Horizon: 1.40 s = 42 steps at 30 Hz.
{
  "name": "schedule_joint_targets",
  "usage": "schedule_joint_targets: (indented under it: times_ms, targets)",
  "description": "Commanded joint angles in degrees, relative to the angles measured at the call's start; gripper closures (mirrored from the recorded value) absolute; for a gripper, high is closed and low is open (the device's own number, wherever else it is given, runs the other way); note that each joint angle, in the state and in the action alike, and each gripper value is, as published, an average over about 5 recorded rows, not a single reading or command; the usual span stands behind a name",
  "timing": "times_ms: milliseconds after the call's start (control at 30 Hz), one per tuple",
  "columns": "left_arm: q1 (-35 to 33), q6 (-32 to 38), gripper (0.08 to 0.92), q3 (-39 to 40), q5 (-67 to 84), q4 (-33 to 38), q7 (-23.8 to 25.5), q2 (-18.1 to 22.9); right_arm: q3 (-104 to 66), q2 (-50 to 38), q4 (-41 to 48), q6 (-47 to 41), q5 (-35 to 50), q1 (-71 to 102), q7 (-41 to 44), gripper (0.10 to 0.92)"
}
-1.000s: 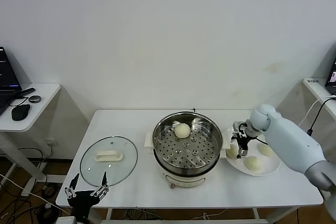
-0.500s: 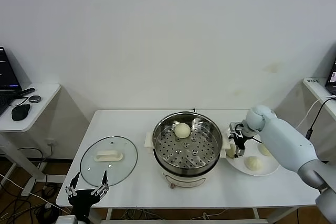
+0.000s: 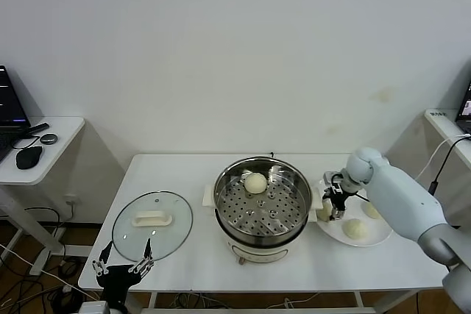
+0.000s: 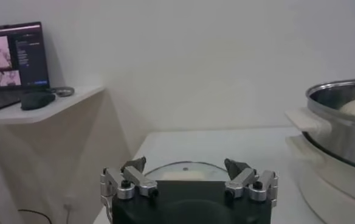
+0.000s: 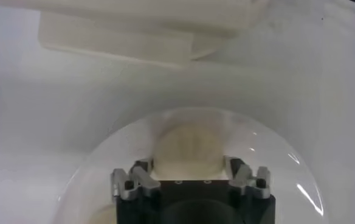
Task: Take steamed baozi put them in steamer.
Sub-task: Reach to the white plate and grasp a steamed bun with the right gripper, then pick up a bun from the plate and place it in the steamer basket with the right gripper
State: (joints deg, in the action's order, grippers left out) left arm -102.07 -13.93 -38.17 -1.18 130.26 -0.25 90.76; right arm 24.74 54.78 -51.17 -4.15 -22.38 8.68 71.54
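The steamer (image 3: pixel 263 161) stands mid-table with one steamed baozi (image 3: pixel 255 182) on its perforated tray. Three more baozi lie on the white plate (image 3: pixel 379 239) to its right: one at the plate's left edge (image 3: pixel 324 212), one at the front (image 3: pixel 355 229), one at the far right (image 3: pixel 372 211). My right gripper (image 3: pixel 335 202) is down over the left one, open. In the right wrist view the gripper (image 5: pixel 188 169) has a finger on each side of that baozi (image 5: pixel 188 145). My left gripper (image 3: pixel 121 268) is parked open at the table's front left corner.
The glass lid (image 3: pixel 152 224) with a cream handle lies flat left of the steamer, just beyond my left gripper (image 4: pixel 186 167). The steamer wall (image 4: pixel 341 122) shows in the left wrist view. A side desk (image 3: pixel 44 152) with a mouse and laptop stands far left.
My right gripper has barely moved and is still over the left baozi. The left arm has not moved.
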Motion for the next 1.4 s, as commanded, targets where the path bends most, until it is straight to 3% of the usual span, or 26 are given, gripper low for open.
schedule_joint_targets:
  times_ms: [33,300,700,900,1133,1400]
  targets:
    - [0.0,0.0,0.177,0.2,0.0,0.1,0.0,0.0,-0.4,-0.3,-0.1,0.0,0.3,0.0,0.3,0.449]
    - [0.5,0.0,0.177,0.9,-0.3,0.0,0.0,0.0,2.2,-4.7,-5.5,-2.6,7.0,-5.1,2.2,0.473]
    - [2.2,0.0,0.177,1.8,-1.4,0.9,-0.3,-0.6,32.4,-15.1,-21.0,-13.2,32.6,-38.3,6.7,0.474]
    - [2.7,-0.1,0.177,2.5,-0.8,1.8,-0.2,-1.1,44.9,-10.5,-25.9,-17.0,42.3,-52.4,8.2,0.474]
    - [3.0,-0.2,0.177,2.2,0.9,3.1,-0.4,-1.1,50.3,-2.2,-29.1,-22.4,49.5,-57.1,8.8,0.474]
    - [3.0,-0.2,0.177,2.5,0.9,4.7,-0.7,-1.1,50.7,12.4,-24.2,-28.9,52.9,-52.9,6.9,0.474]
